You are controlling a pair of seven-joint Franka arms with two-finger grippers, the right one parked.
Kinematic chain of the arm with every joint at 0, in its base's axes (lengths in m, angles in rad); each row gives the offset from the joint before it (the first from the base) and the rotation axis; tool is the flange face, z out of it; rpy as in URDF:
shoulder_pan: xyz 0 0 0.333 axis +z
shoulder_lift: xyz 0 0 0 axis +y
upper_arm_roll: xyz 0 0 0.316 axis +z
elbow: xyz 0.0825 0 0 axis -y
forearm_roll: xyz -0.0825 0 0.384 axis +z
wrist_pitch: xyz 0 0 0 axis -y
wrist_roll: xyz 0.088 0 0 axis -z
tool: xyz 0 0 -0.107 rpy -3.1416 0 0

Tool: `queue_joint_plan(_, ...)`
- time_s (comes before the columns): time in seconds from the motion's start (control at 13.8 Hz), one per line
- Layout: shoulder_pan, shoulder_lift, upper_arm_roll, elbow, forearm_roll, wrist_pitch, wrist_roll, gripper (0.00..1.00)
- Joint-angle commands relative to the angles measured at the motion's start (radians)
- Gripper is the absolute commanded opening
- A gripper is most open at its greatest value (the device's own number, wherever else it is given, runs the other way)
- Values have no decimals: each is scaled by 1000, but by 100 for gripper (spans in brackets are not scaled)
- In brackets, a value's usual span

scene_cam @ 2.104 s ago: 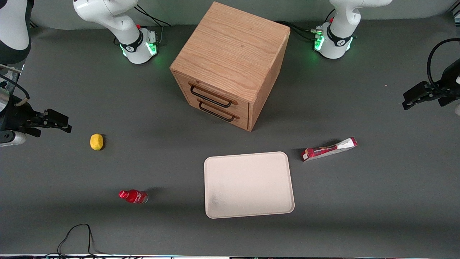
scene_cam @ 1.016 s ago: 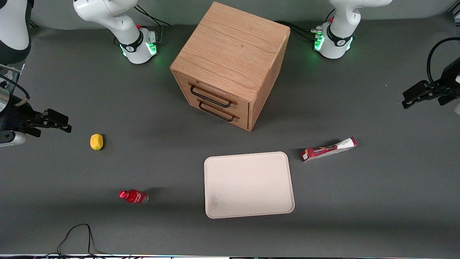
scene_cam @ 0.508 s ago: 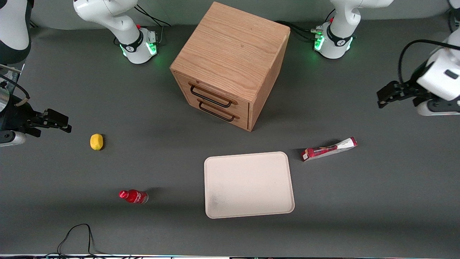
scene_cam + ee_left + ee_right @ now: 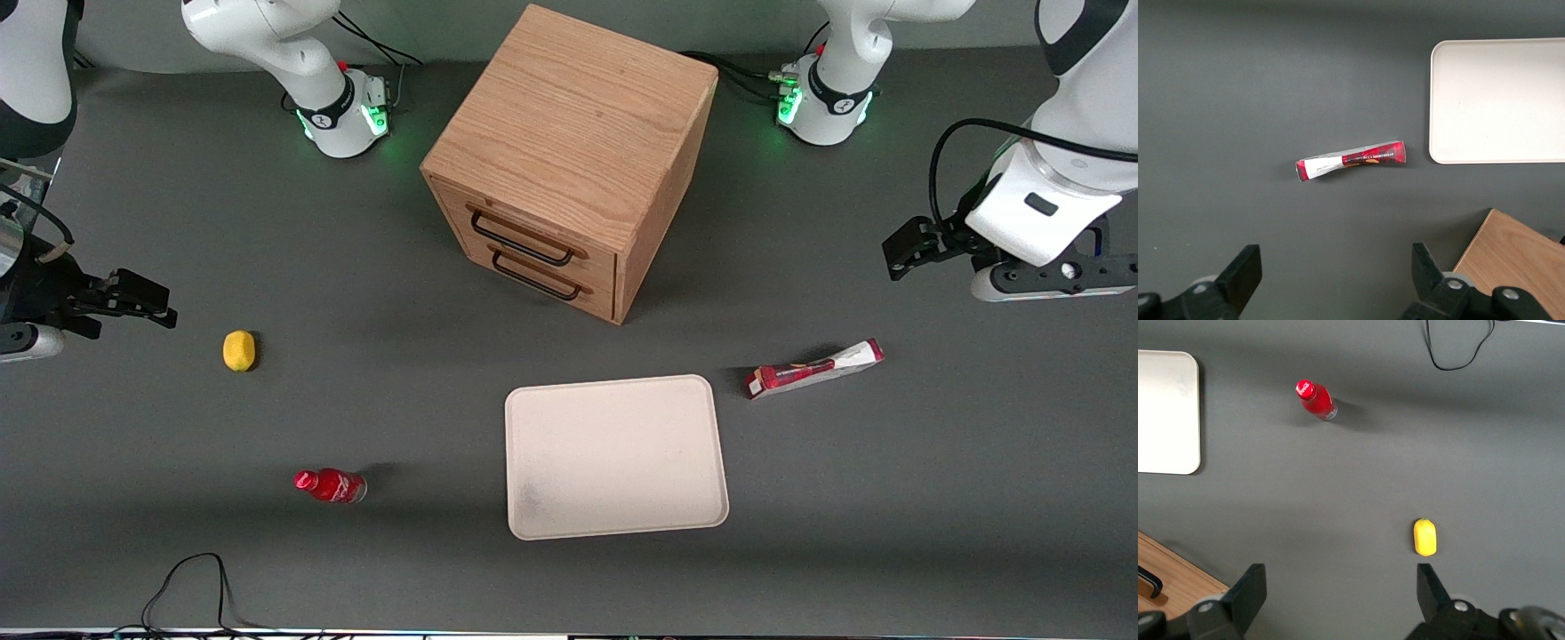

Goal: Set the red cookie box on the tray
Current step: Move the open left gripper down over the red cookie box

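The red cookie box [image 4: 815,369] [image 4: 1351,160], long and slim with a white end, lies flat on the dark table beside the tray's short side, a small gap between them. The tray [image 4: 615,456] [image 4: 1498,100] is cream-white and holds nothing. My gripper [image 4: 898,252] [image 4: 1337,275] hangs high above the table toward the working arm's end, farther from the front camera than the box. Its fingers [image 4: 1245,270] stand wide open with nothing between them.
A wooden two-drawer cabinet [image 4: 569,160] [image 4: 1515,263] stands farther from the front camera than the tray. A small red bottle [image 4: 331,485] and a yellow lemon [image 4: 238,349] lie toward the parked arm's end. A black cable [image 4: 191,582] loops at the near table edge.
The working arm has swung in from the table's end toward the middle and come nearer the cookie box. The box, tray and other things have not moved.
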Motion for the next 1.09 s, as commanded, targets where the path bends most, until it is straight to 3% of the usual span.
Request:
queue_joint_plan(0.0,-7,6,8,7,-3,7,-224,100)
queue_joint_plan(0.73,-10,32,8,4,17,82,-1471,100)
queue_joint_plan(1.02,-11,75,8,-2,21,102,-1572,100)
